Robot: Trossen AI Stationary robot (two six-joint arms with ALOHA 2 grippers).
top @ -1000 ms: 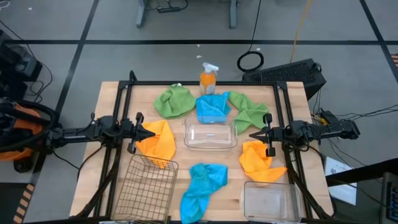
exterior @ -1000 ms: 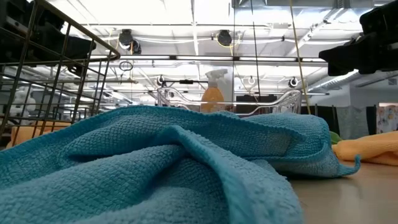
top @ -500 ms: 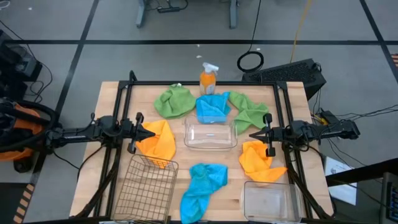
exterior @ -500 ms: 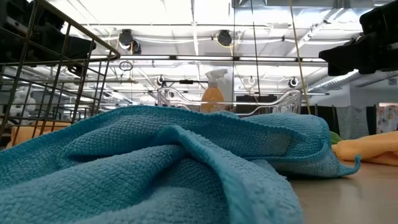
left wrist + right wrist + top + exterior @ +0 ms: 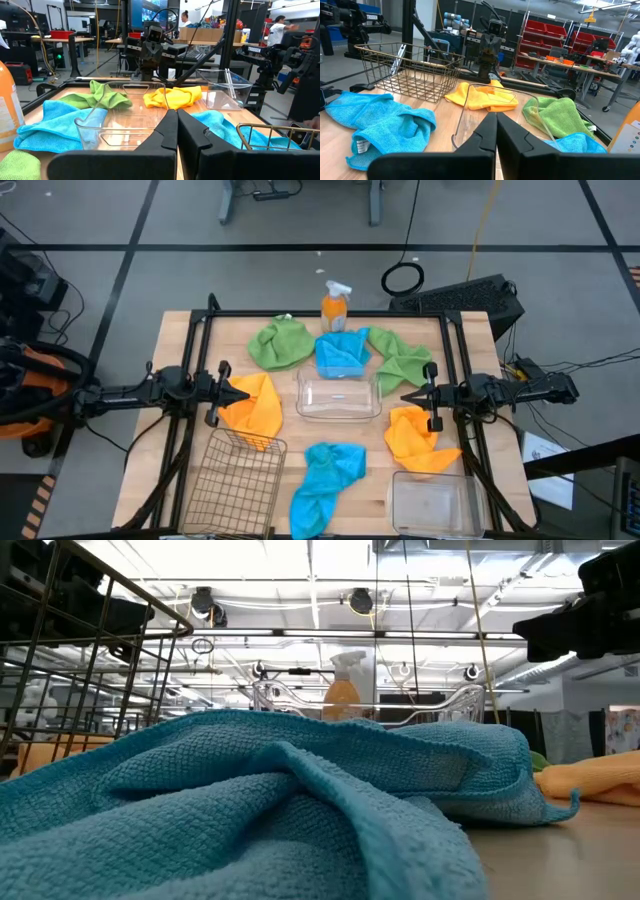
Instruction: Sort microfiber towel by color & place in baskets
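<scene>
Several microfiber towels lie crumpled on the wooden table: two green (image 5: 280, 343) (image 5: 400, 358) and one blue (image 5: 342, 352) at the far side, an orange-yellow one (image 5: 255, 405) at the left, another (image 5: 415, 438) at the right, and a second blue one (image 5: 325, 480) near the front. A clear basket (image 5: 338, 395) stands mid-table, a second clear basket (image 5: 432, 502) at the near right, and a wire basket (image 5: 235, 485) at the near left. My left gripper (image 5: 243, 393) is shut, level above the left orange-yellow towel. My right gripper (image 5: 408, 397) is shut, level above the right one.
An orange spray bottle (image 5: 334, 305) with a white trigger stands at the table's far edge, behind the blue towel. Black frame rails (image 5: 200, 350) run along the table's left and right sides. People show in the room beyond the table in the left wrist view.
</scene>
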